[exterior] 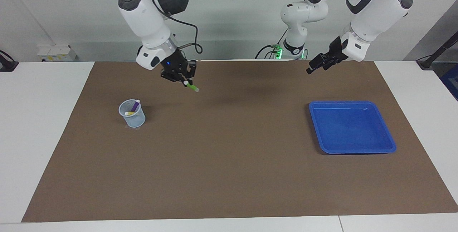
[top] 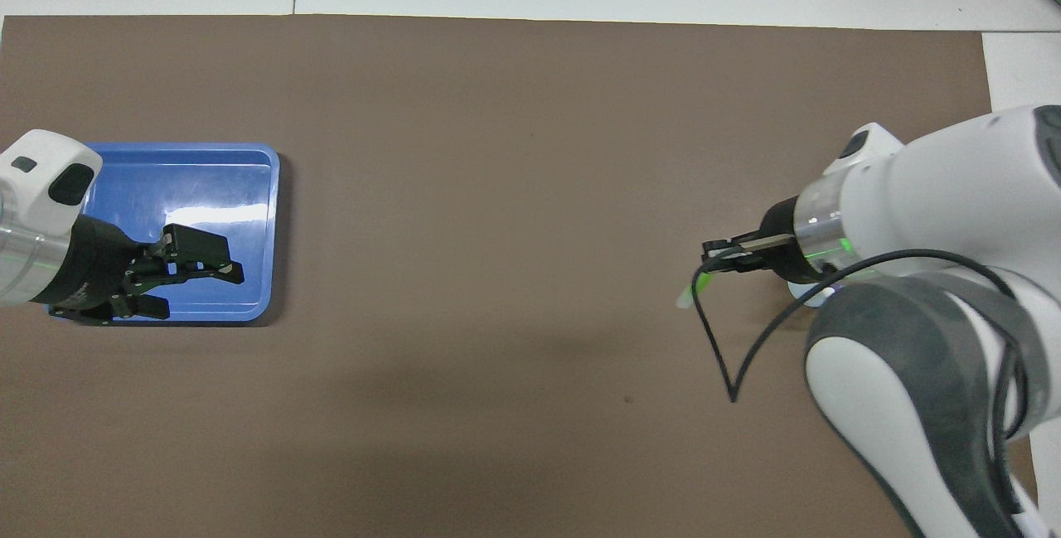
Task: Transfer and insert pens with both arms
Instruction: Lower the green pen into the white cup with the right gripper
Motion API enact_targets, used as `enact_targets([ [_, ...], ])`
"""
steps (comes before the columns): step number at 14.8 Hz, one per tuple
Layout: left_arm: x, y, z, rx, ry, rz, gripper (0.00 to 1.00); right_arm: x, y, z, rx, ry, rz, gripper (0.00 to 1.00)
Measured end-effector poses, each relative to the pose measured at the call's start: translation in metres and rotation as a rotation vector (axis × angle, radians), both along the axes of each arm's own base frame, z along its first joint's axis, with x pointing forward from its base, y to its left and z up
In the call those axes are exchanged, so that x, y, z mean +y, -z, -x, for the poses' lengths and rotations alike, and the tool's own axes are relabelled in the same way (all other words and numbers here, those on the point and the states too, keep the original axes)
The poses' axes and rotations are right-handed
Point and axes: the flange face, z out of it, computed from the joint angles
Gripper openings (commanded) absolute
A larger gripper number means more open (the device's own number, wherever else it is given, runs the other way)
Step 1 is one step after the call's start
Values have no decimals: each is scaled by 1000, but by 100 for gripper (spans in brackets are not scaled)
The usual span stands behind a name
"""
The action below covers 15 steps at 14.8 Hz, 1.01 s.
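My right gripper (exterior: 183, 80) is shut on the bright green pen (exterior: 192, 87), which slants down from its fingertips with the pale end lowest. It hangs in the air over the brown mat, a short way from the clear cup (exterior: 132, 114) toward the table's middle. In the cup stand a purple pen (exterior: 135, 106) and a yellow pen (exterior: 129, 113). In the overhead view the right gripper (top: 714, 260) and green pen (top: 690, 289) show, while the arm covers most of the cup. My left gripper (exterior: 316, 65) is open and holds nothing; it hangs over the blue tray (top: 274, 215).
The blue tray (exterior: 352, 151) lies with nothing in it at the left arm's end of the brown mat (exterior: 229, 174). White tabletop borders the mat on three sides.
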Motion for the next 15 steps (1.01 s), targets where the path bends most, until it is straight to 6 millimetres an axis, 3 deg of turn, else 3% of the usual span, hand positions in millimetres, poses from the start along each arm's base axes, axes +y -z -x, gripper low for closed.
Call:
enact_targets([
  [3,25,-13,-3,-52,100,-62,100,-43,10,-3,0,-130,114,0],
  [7,59,-26,-6,-95,182,-120,100,-71,30,0,18,-234,177,0],
  [10,68,-36,-7,-112,192,-162,100,-101,50,-1,-1,-298,193,0],
  [12,69,-43,-8,-125,194,-175,100,-109,58,0,-6,-303,193,0],
  [15,69,-47,-8,-135,194,-180,100,-105,68,0,-31,-311,195,0],
])
